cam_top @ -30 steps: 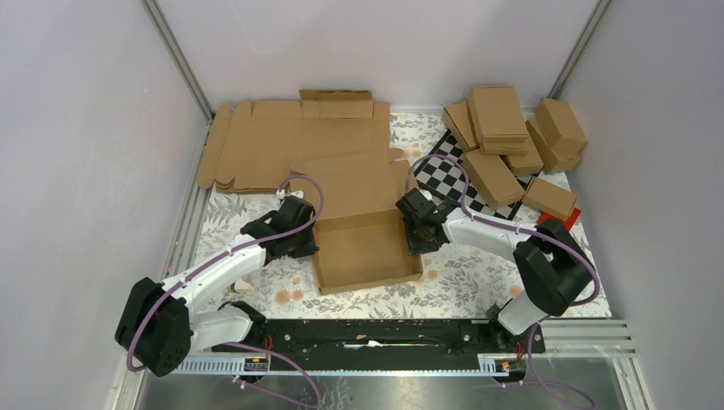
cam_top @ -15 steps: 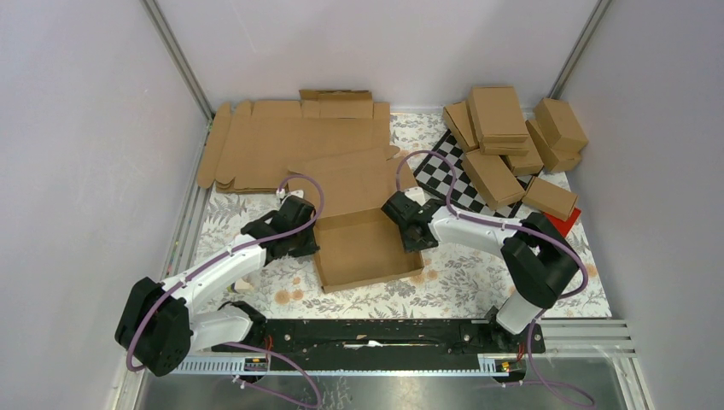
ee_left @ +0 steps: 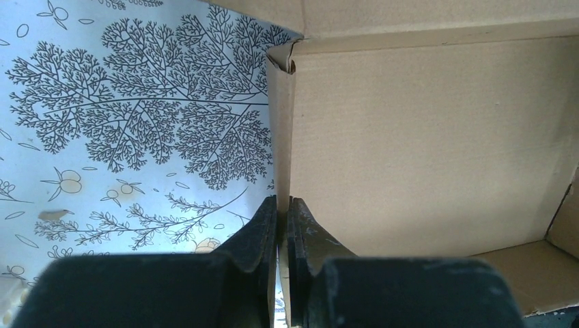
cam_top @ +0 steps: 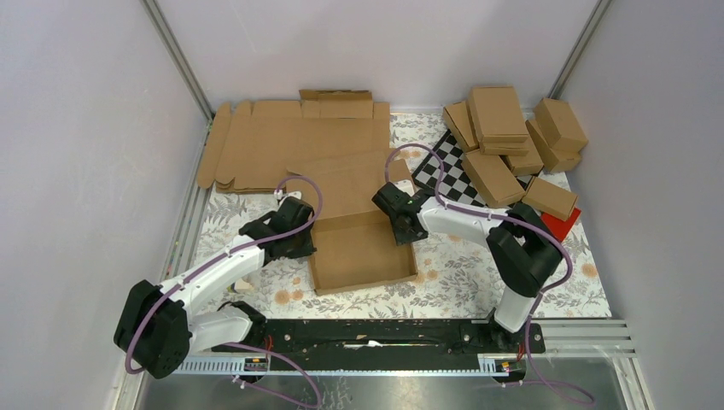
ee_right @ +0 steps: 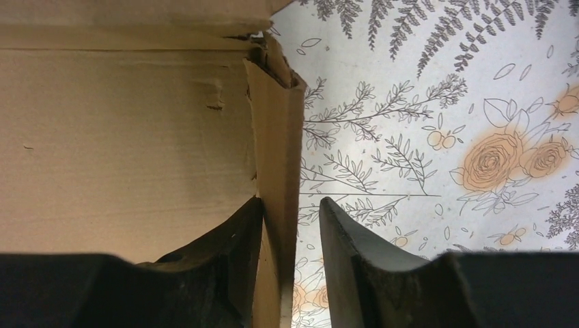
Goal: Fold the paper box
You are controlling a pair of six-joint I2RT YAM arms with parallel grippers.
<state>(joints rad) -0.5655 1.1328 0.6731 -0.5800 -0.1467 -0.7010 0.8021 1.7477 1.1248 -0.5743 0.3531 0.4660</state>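
Note:
The paper box (cam_top: pixel 363 252) stands as an open shallow tray in the middle of the floral cloth, its lid (cam_top: pixel 354 181) lying flat behind it. My left gripper (cam_top: pixel 300 241) is shut on the box's left wall. In the left wrist view (ee_left: pixel 282 205) both fingers pinch that thin wall (ee_left: pixel 280 137). My right gripper (cam_top: pixel 401 224) is open and straddles the right wall near its back corner. In the right wrist view (ee_right: pixel 290 205) the inner finger touches the wall (ee_right: pixel 276 137), and the outer finger (ee_right: pixel 341 232) stands apart over the cloth.
A stack of flat cardboard blanks (cam_top: pixel 290 141) lies at the back left. A pile of finished closed boxes (cam_top: pixel 512 141) sits at the back right on a checkered board (cam_top: pixel 448 175). A red item (cam_top: pixel 565 224) lies beside them. Walls close in both sides.
My right gripper has moved left and slightly back along the right wall toward its rear corner. The box has shifted a little to the left. The left gripper has kept its hold.

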